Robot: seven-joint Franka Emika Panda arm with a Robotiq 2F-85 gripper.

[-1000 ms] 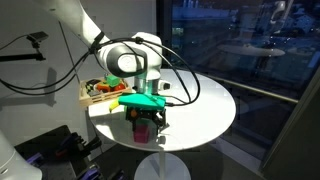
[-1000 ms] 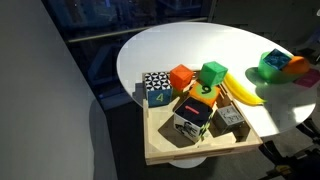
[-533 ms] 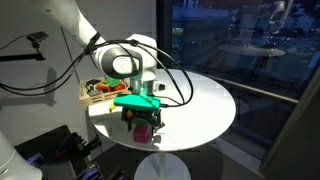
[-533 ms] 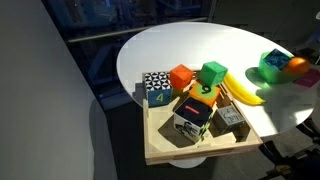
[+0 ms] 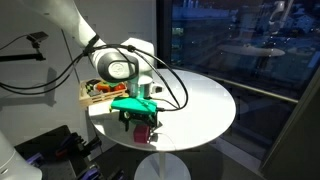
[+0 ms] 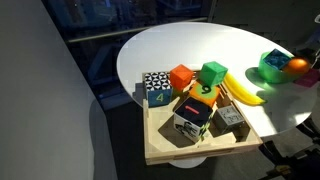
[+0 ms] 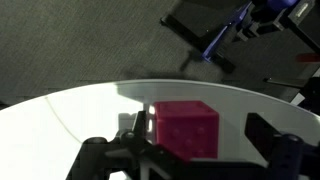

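Observation:
A magenta cube [image 7: 185, 128] stands on the round white table [image 5: 200, 105], near its front edge. My gripper [image 7: 200, 140] is open and low over the table, with one finger on each side of the cube. In the wrist view the left finger is close against the cube and the right finger stands well apart from it. In an exterior view the gripper [image 5: 143, 122] hangs under a green mount, with the cube [image 5: 146, 129] between the fingers. A green bowl [image 6: 272, 64] also shows at the right edge of an exterior view.
A wooden tray [image 6: 160, 152] at the table's edge holds several blocks: a green one [image 6: 212, 72], an orange one [image 6: 181, 77] and a patterned one [image 6: 157, 88]. A banana [image 6: 240, 90] lies beside it. The tray [image 5: 90, 97] sits behind the gripper. Cables loop over the table.
The gripper has shifted slightly sideways and lower around the magenta cube. The cube and the tray have not moved.

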